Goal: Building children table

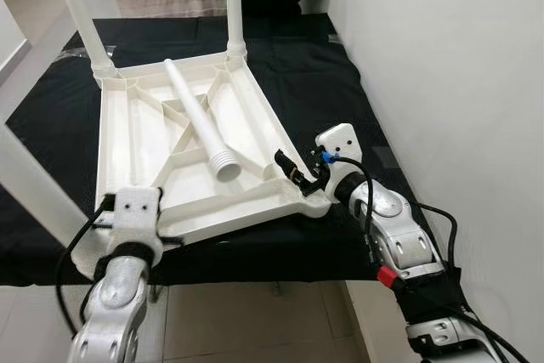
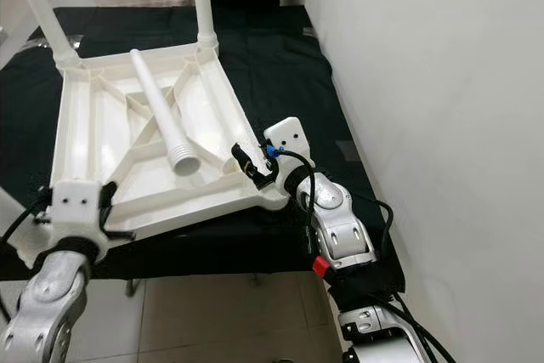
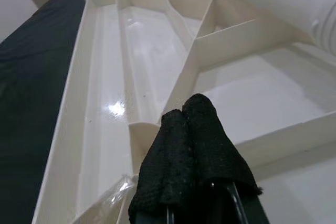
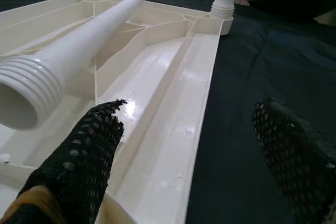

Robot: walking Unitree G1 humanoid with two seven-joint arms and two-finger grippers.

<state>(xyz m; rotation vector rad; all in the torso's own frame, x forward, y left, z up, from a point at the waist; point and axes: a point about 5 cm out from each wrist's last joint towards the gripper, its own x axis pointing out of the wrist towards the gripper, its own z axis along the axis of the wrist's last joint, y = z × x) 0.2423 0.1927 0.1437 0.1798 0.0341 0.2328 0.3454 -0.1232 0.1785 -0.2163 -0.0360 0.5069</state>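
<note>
Ahead of both grippers: upturned white tabletop (image 1: 144, 138) on black cloth (image 1: 340, 91), legs (image 1: 234, 6) screwed upright at far corners. Loose leg (image 1: 200, 121) just beyond right gripper (image 4: 189, 145), fingers wide, astride near rim. Left gripper (image 3: 191, 129) pressed together over near-left corner.

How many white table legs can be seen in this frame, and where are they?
4. Two stand screwed into the tabletop's far corners: far-left leg, far-right leg. A loose leg lies across the upturned underside. A near-left leg rises at the frame's left edge.
</note>
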